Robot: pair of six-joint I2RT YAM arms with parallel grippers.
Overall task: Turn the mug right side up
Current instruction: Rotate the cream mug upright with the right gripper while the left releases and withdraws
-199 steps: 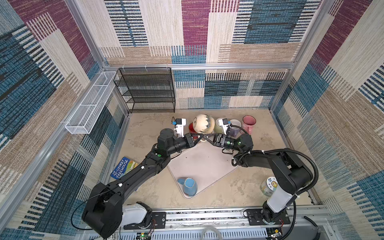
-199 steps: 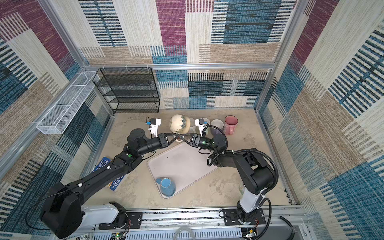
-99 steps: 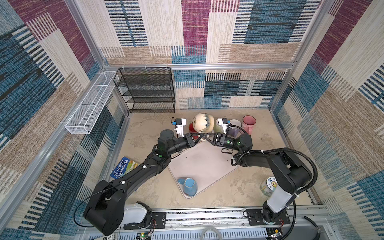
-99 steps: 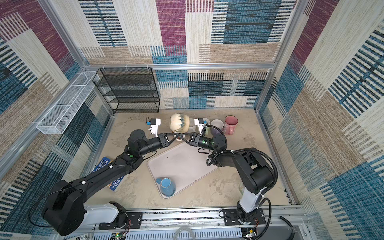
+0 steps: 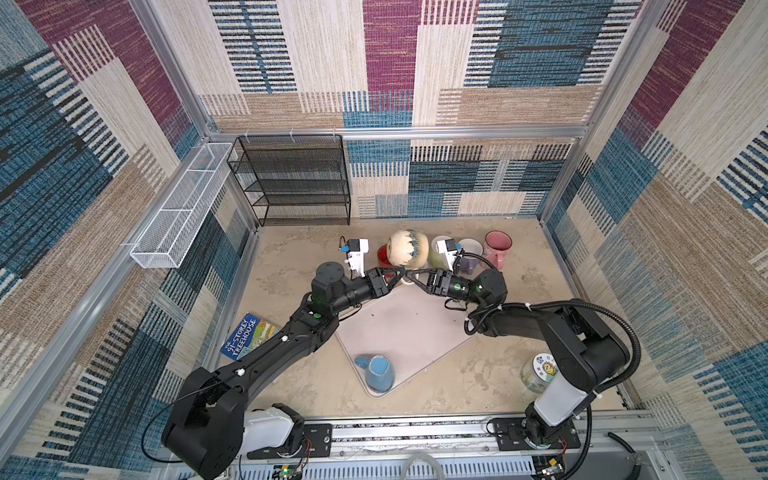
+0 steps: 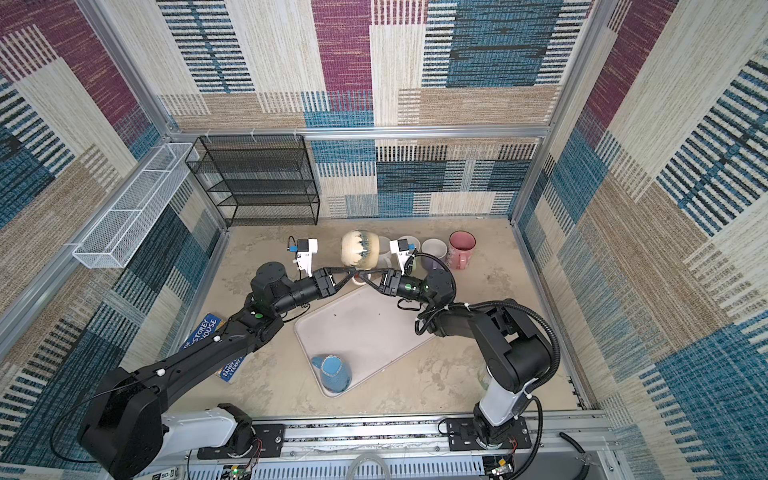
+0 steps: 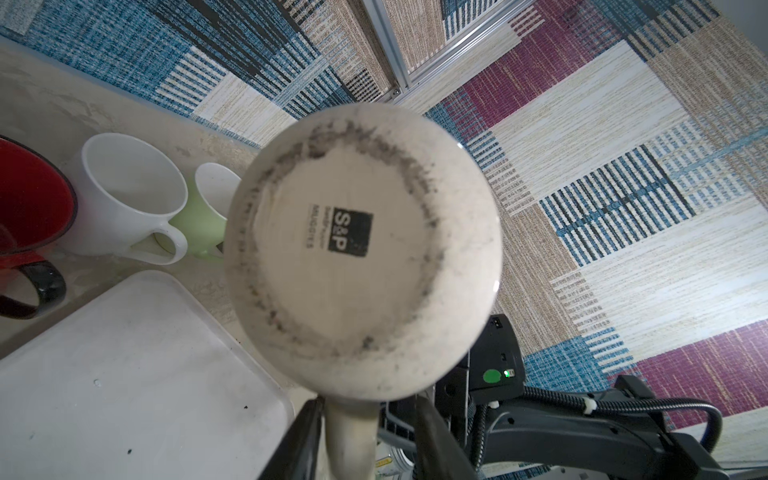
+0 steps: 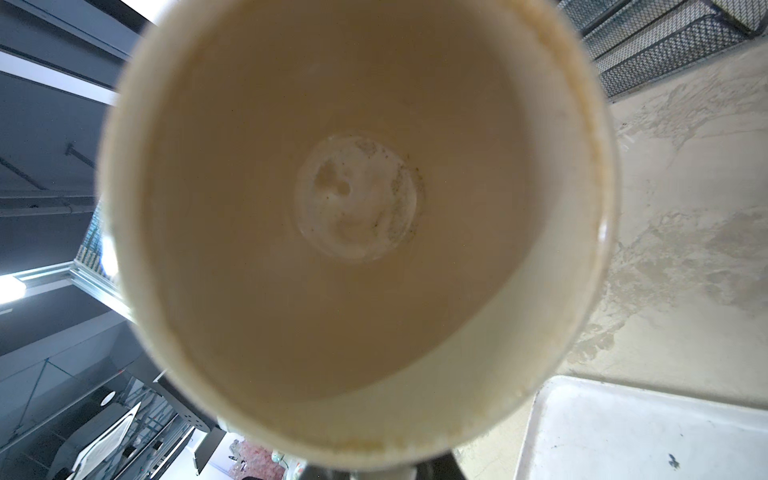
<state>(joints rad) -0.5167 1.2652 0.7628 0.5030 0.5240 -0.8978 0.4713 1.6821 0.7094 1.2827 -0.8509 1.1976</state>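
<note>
A cream mug (image 5: 408, 253) with blue drips hangs on its side above the tray's far corner, between both grippers. The left wrist view faces its stamped base (image 7: 361, 257); the right wrist view looks into its empty mouth (image 8: 357, 199). My left gripper (image 5: 400, 273) straddles the handle (image 7: 353, 432) with its jaws open. One finger touches the handle and the other stands apart from it. My right gripper (image 5: 412, 274) comes in from the other side, shut on the handle under the rim (image 8: 365, 471).
A pale tray (image 5: 415, 332) lies mid-table with a blue mug (image 5: 376, 372) at its near corner. Red (image 5: 383, 255), green (image 5: 435, 254), purple (image 5: 469, 259) and pink (image 5: 496, 249) mugs line the back. A book (image 5: 249, 336), a jar (image 5: 540, 370) and a black rack (image 5: 291, 178) surround them.
My right gripper has closed on the mug's handle. My left gripper's jaws have then spread apart around it. The mug has stayed in place in the air.
</note>
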